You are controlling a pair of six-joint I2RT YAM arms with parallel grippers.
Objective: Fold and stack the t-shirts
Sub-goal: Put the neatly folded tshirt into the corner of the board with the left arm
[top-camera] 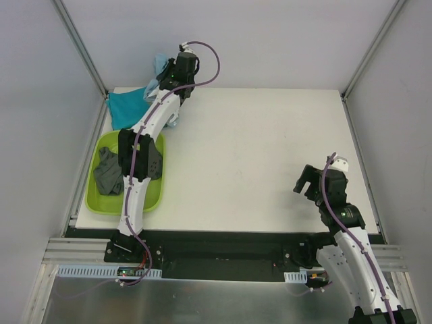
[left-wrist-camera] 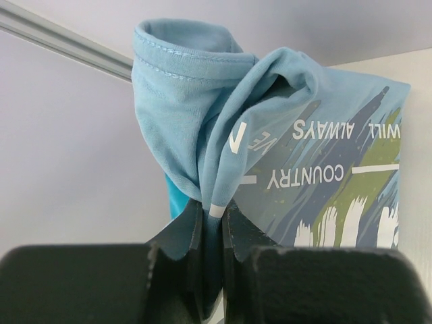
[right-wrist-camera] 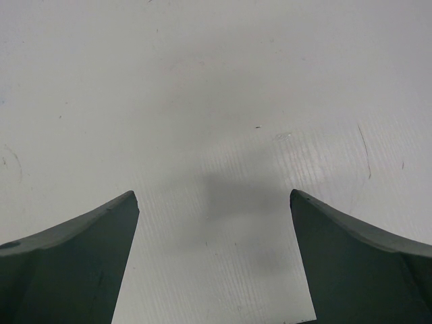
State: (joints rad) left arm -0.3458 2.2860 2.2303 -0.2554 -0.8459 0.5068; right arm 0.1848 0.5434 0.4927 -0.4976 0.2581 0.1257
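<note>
Left gripper [left-wrist-camera: 212, 223] pinches a bunched light blue t-shirt [left-wrist-camera: 283, 135] at the overhead frame's upper left, beside a teal t-shirt [top-camera: 127, 108]. Just below, a dark grey t-shirt [top-camera: 108, 174] lies in the lime-green tub [top-camera: 101, 200]. Right gripper [right-wrist-camera: 214, 202] gapes empty, lower right.

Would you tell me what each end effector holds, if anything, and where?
The left end effector pinches a bunched fold of the light blue t-shirt; the right end effector holds nothing.

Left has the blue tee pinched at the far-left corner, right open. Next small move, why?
Probably carry the light blue t-shirt a little farther into the far-left corner and release it there, by the teal one. The left fingers are shut on a bunched fold of it at the far-left corner; the right fingers stand open over bare table.
</note>
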